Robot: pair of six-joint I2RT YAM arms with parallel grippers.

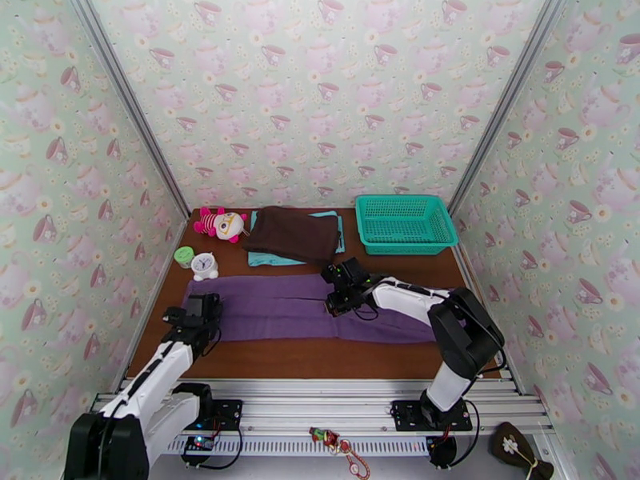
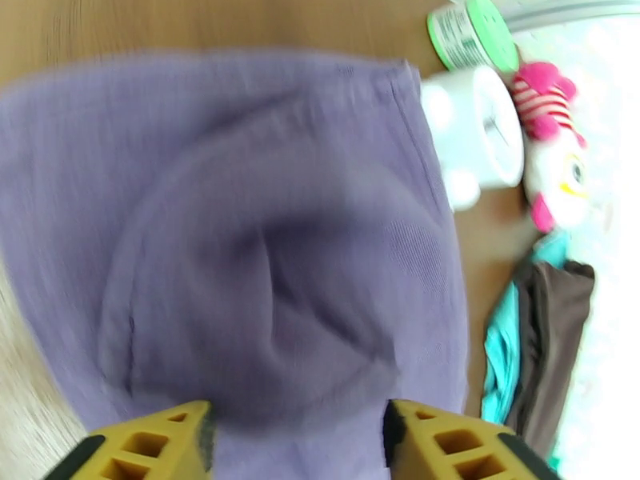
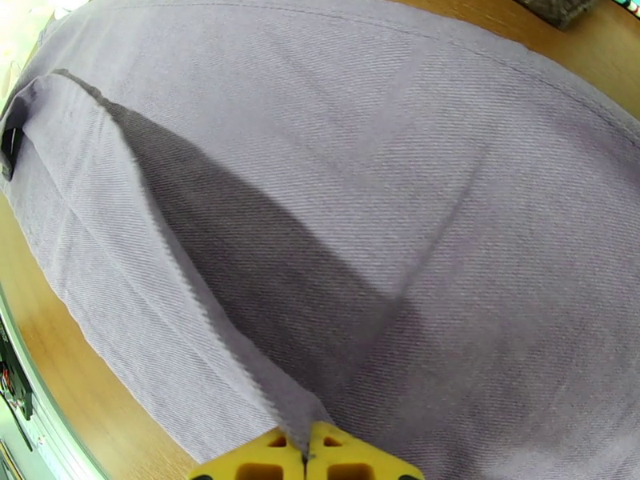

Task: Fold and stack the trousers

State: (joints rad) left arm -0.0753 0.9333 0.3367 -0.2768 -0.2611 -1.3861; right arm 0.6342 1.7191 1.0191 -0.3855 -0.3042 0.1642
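- Right gripper (image 3: 306,456) is closed tight on a raised fold of the trousers (image 1: 272,307). The fold climbs away from the tips as a ridge, and its shadow darkens the cloth just beside it.
- Left gripper (image 2: 296,442) holds its jaws well apart above the left end of the trousers, with purple cloth below the gap. This wrist view is blurred, so I cannot tell whether the tips touch the cloth.
- Table (image 1: 320,358) is brown wood.
- Trousers lie flat as one long purple band across the middle of the table, from near its left edge toward its right edge. The right end is partly hidden under the right arm.
- Teal basket (image 1: 404,224) sits at the far right corner.
- Dark brown garment (image 1: 292,232) lies at the middle of the far edge.
- Light teal cloth (image 1: 264,260) is mostly covered by that garment, and only its borders peek out.
- Plush toy (image 1: 220,224) lies near the far left corner.
- White clock (image 1: 205,266) stands by the left edge, close to the trousers.
- Green-lidded tub (image 1: 184,256) sits just beside the clock, its label too small to read.
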